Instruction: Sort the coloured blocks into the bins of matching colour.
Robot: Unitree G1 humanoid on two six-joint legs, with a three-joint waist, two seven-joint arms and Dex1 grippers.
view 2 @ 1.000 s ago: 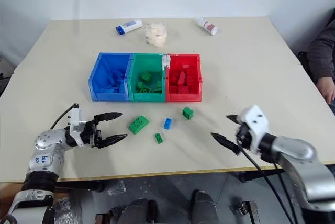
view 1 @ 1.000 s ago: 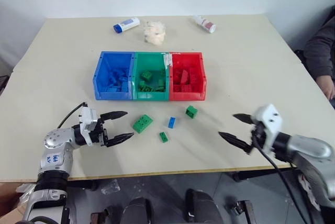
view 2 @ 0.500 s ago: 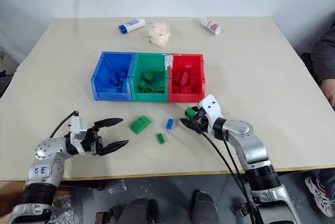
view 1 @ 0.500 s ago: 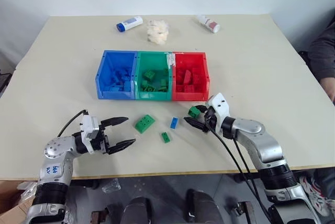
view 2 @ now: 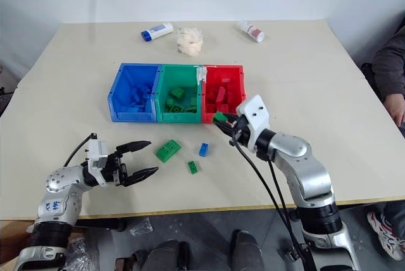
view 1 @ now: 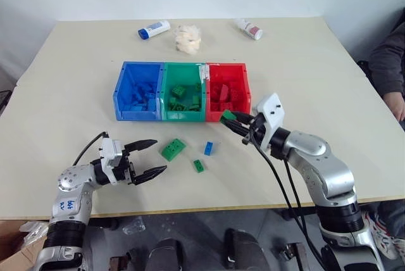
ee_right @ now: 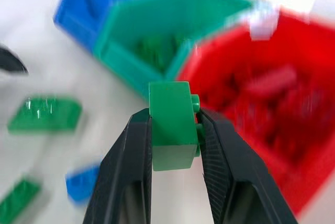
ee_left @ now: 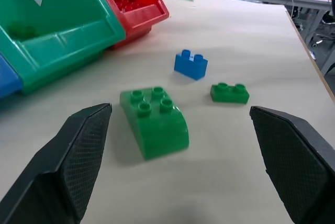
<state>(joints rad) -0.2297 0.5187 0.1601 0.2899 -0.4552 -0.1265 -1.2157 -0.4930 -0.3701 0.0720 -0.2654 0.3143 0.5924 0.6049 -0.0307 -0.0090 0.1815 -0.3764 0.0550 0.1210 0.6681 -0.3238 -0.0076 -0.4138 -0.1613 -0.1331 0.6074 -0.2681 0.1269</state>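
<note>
1. Just in front of the red bin (view 1: 247, 101), above the bench (view 1: 316, 81), the right claw (view 1: 229, 118) is clamped on a small green block (ee_right: 170, 124), lifted clear of the surface.
2. The red bin, green bin (view 1: 183, 114) and blue bin (view 1: 126, 109) stand joined in a row mid-bench, each holding blocks of its own colour.
3. Toward the bench's near edge lie a large green block (view 1: 172, 149), a small blue block (view 1: 207, 148) and a small flat green block (view 1: 199, 165), apart from one another.
4. Near the near-left corner, the left claw (view 1: 149, 157) gapes wide and empty, pointing at the large green block.
5. By the far edge sit a white bottle with a blue cap (view 1: 153, 30), a cream fluffy wad (view 1: 188, 38) and a white bottle with a red marking (view 1: 248, 28).
</note>
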